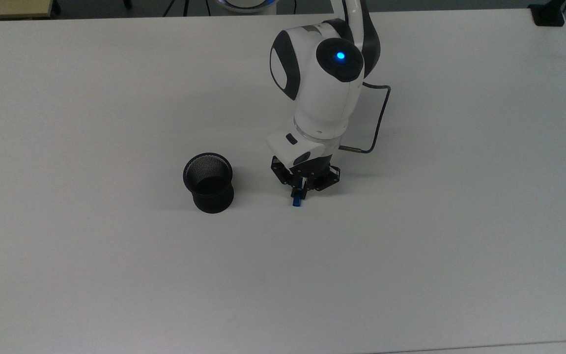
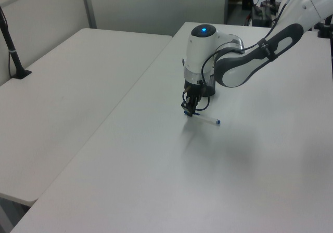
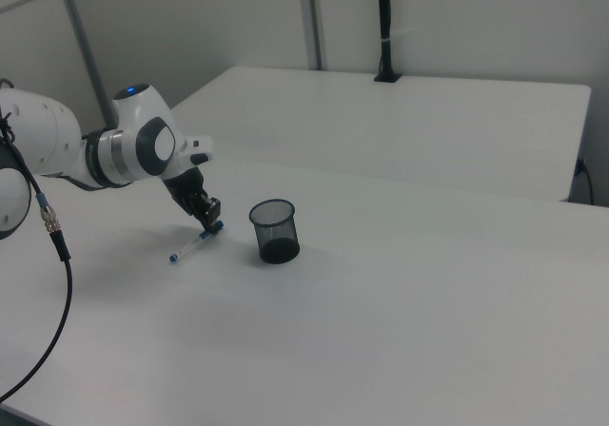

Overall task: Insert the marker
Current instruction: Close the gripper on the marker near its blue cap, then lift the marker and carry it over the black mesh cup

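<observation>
Down at the table (image 1: 116,275), the gripper (image 1: 298,189) has its fingers closed on the marker (image 1: 297,198) at the blue-capped end, and the marker lies on the surface. From the right view the marker (image 3: 194,243) slants from the gripper (image 3: 208,219) down toward the right view's left, its small blue end away from the fingers. A black mesh cup (image 1: 208,182) stands upright and open-mouthed to the top view's left of the gripper, near but apart, with bare table between them. From the left view the arm hides the cup, and the marker (image 2: 206,119) stretches to the left view's right of the gripper (image 2: 189,109).
</observation>
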